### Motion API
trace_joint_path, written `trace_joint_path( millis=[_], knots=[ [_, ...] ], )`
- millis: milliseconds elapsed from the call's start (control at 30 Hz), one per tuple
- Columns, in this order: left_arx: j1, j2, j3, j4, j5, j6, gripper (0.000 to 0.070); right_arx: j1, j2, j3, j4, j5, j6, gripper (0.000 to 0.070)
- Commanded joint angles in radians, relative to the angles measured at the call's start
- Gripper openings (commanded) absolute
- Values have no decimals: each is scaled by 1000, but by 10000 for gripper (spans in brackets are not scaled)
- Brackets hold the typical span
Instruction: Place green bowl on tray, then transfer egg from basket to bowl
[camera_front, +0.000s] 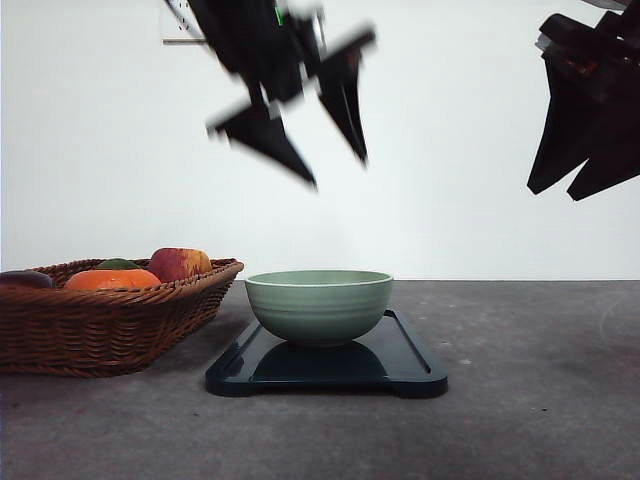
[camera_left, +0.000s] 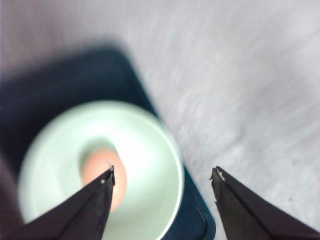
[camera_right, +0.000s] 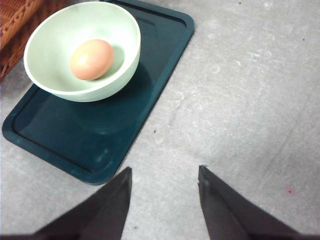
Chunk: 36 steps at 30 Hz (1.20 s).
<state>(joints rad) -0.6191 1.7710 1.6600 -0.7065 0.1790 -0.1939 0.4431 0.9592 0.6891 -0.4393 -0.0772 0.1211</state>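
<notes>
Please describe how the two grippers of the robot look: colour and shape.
Both grippers, left gripper and right gripper, are black. Their jaws are flat, wedge-shaped blades tapering to sharp points. The left one shows a small green mark near its top.

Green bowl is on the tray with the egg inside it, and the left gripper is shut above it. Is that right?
Not quite. The green bowl is on the tray with the egg inside, but the left gripper is open, not shut: the left wrist view shows its fingers spread wide apart, holding nothing.
</notes>
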Motion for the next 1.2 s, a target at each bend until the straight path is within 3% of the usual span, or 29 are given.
trace_joint_path(
  millis=[0, 233, 467, 667, 933, 1167],
  knots=[
    [-10, -28, 26, -9, -43, 75, 389, 5, 6, 2, 3, 0, 10, 262],
    [-2, -225, -79, 15, -119, 79, 389, 5, 6, 2, 5, 1, 9, 262],
    [-2, -485, -359, 146, -177, 77, 389, 5, 6, 2, 6, 0, 9, 262],
    [9, -690, -610, 170, -210, 66, 389, 5, 6, 2, 9, 0, 5, 262],
    [34, -922, -881, 171, -251, -17, 389, 6, 6, 2, 9, 0, 6, 262],
    [37, -1104, -1003, 170, -294, -77, 387, 6, 6, 2, 12, 0, 3, 263]
  ],
)
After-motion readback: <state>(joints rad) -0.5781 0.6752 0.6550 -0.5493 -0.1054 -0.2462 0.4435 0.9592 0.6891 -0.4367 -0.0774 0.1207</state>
